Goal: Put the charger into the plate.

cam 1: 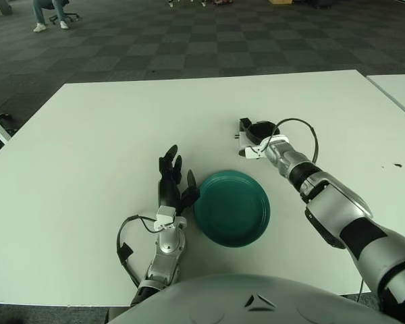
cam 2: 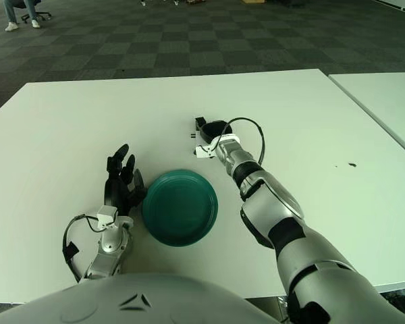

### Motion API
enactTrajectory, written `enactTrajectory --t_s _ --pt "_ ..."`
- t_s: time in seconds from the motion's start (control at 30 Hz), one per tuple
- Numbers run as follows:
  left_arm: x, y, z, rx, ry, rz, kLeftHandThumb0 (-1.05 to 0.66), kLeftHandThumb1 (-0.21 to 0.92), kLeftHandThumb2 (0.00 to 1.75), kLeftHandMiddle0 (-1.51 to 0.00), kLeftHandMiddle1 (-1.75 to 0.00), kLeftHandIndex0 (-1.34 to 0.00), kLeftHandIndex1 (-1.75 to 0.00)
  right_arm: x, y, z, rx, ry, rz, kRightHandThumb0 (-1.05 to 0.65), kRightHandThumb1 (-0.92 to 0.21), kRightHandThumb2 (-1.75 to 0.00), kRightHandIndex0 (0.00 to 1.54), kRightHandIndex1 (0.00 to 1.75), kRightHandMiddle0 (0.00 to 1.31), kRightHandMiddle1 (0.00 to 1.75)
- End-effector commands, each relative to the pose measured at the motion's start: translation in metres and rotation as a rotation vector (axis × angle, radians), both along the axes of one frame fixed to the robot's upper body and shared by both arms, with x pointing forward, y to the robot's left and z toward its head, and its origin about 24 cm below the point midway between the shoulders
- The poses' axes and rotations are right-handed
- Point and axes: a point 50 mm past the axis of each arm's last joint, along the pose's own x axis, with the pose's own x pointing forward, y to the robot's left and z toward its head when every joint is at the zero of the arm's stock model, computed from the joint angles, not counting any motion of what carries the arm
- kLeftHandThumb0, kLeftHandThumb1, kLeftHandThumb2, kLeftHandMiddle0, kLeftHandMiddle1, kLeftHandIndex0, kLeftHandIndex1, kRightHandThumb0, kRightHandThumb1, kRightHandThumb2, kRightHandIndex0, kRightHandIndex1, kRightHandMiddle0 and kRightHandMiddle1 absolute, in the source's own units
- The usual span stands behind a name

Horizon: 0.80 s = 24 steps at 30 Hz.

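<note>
A: Where is the charger (cam 1: 241, 136) sitting?
B: On the white table (cam 1: 88, 148), beyond the green plate (cam 1: 232, 208), under the right hand (cam 1: 258, 132). Whether those fingers are clamping it, I cannot tell.
A: And the left hand (cam 1: 171, 182)?
B: Showing just left of the plate, fingers spread, holding nothing.

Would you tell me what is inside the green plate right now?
Nothing shows inside the green plate; its whole inner surface is bare. The right hand is beyond it, over a small prong-like part that may be the charger, mostly covered.
</note>
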Motion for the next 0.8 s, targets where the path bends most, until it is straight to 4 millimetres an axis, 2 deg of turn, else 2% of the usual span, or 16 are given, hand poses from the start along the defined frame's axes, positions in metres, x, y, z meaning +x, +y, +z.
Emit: enactTrajectory --t_s 0.0,0.13,0.2,0.27,0.33,0.57,0.67,0.77 --pt "-0.029 -0.013 -0.035 -0.001 0.206 -0.001 -0.97 0.92 0.96 -0.33 0.00 0.00 -0.68 0.017 0.013 0.040 0.066 -0.099 0.037 -0.39 -0.64 -0.91 0.70 1.75 0.37 1.75" --pt "-0.029 -0.014 -0.037 -0.007 0.218 -0.002 -0.94 0.92 0.95 -0.35 -0.01 0.00 -0.72 0.023 0.014 0.060 0.127 -0.162 0.058 -0.40 -0.59 -0.97 0.72 1.75 0.41 1.75" --pt "-0.029 -0.014 -0.037 -0.014 0.223 -0.001 -0.92 0.92 0.94 -0.36 -0.01 0.00 -0.73 0.018 0.016 0.071 0.168 -0.193 0.107 -0.41 -0.57 -1.00 0.73 1.75 0.42 1.75" --pt "-0.030 -0.014 -0.037 -0.033 0.227 0.006 -0.89 0.92 0.93 -0.37 -0.01 0.00 -0.75 0.001 0.020 0.093 0.219 -0.228 0.243 -0.42 -0.52 -1.06 0.74 1.75 0.46 1.75" --pt "-0.031 -0.013 -0.036 -0.040 0.227 0.010 -0.87 0.92 0.93 -0.37 -0.01 0.00 -0.75 -0.009 0.023 0.104 0.230 -0.235 0.311 -0.43 -0.48 -1.11 0.75 1.75 0.49 1.75" --pt "-0.032 -0.012 -0.034 -0.032 0.229 0.017 -0.86 0.92 0.93 -0.37 -0.01 0.00 -0.75 -0.026 0.027 0.106 0.298 -0.203 0.371 -0.46 -0.39 -1.23 0.79 1.75 0.56 1.75" --pt "-0.032 -0.012 -0.034 -0.030 0.227 0.017 -0.86 0.92 0.93 -0.37 -0.01 0.00 -0.75 -0.042 0.035 0.117 0.269 -0.192 0.433 -0.46 -0.39 -1.23 0.80 1.75 0.56 1.75" --pt "-0.032 -0.012 -0.034 -0.030 0.225 0.016 -0.87 0.92 0.94 -0.37 -0.01 0.00 -0.76 -0.050 0.038 0.116 0.252 -0.187 0.449 -0.45 -0.40 -1.21 0.79 1.75 0.55 1.75"
